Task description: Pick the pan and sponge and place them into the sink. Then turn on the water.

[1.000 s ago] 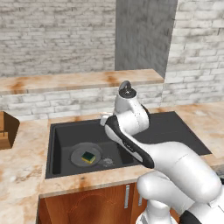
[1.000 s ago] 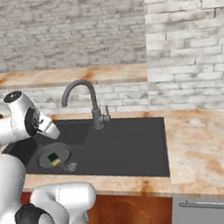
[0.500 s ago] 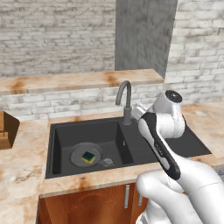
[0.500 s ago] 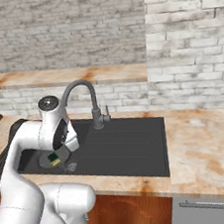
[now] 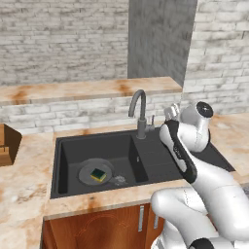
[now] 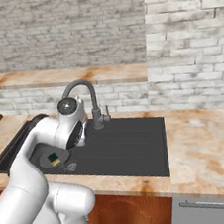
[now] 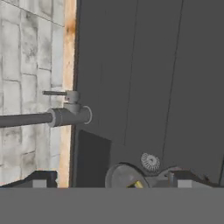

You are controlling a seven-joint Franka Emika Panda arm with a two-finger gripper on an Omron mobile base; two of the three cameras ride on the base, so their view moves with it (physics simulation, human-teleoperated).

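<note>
Since a second ago the arm has swung from over the left basin toward the faucet [image 5: 139, 113]. The claw [image 7: 109, 178] is spread wide and holds nothing, its dark fingertips [image 7: 41, 178] far apart, above the sink [image 5: 73, 141]. In the hand view the faucet sits at about ten o'clock from the claw. The pan [image 5: 87, 173] lies in the left basin with the sponge [image 5: 98, 174] on it, the drain [image 5: 119, 180] at three o'clock beside them.
</note>
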